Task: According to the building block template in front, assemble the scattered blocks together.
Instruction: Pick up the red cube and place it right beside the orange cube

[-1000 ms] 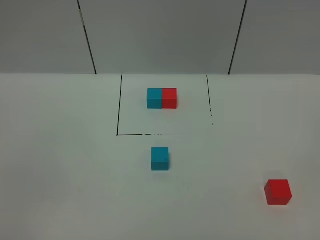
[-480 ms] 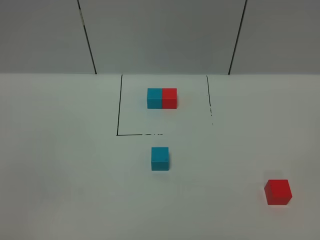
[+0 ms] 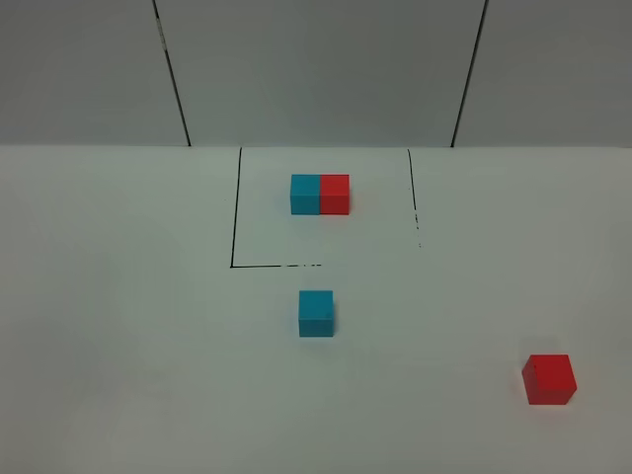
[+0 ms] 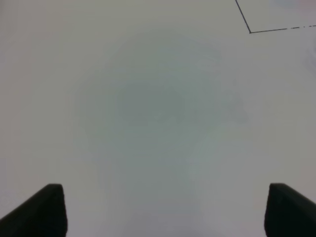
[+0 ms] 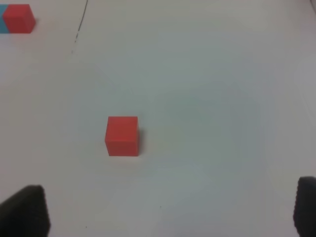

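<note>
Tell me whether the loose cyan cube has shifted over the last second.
No. The loose cyan cube sits at the same spot below the black outline, just as before.

Pretty bare setup tbh. A plain matte white table (image 3: pixel 118 346) fills everything from 9 o'clock round through 6 to 3. Up at 12 there's a wall (image 3: pixel 316 69) of pale grey panels, split by two thin dark seams (image 3: pixel 173 79), one toward 11 and one toward 1, both leaning a bit. A thin black outline (image 3: pixel 235 212) is marked on the tabletop toward 12, and its 3 o'clock side is patchy and broken. The light is soft and even, with barely any shadows.
</note>
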You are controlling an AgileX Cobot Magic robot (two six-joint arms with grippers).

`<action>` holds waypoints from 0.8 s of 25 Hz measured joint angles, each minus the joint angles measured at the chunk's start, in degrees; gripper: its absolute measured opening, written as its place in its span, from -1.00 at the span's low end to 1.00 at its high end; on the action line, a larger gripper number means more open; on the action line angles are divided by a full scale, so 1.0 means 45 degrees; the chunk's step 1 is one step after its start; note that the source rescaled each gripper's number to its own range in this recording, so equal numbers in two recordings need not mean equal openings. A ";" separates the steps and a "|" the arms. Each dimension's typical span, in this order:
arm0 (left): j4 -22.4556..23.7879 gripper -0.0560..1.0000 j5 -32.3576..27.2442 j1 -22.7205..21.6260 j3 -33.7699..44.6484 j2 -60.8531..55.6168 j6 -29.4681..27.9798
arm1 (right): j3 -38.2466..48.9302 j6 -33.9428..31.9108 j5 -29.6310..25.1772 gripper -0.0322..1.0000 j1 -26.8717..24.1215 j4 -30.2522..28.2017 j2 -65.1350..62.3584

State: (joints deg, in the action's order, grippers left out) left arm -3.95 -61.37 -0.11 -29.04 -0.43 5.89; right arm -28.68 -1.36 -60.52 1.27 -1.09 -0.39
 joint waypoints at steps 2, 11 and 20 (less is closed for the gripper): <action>0.0000 0.42 0.0000 0.0000 0.0000 0.0000 0.0000 | 0.0000 0.0000 0.0000 1.00 0.0000 0.0000 0.0000; 0.0000 0.42 0.0011 0.0000 0.0000 0.0000 0.0000 | 0.0000 0.0000 0.0000 1.00 0.0000 0.0000 0.0000; 0.0000 0.42 0.0011 0.0000 0.0000 0.0000 0.0000 | -0.0107 -0.0767 0.0080 1.00 0.0000 0.0761 0.0170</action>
State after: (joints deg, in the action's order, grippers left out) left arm -3.95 -61.32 -0.11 -29.04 -0.43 5.89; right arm -29.17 -4.82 -60.16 1.27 2.33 0.37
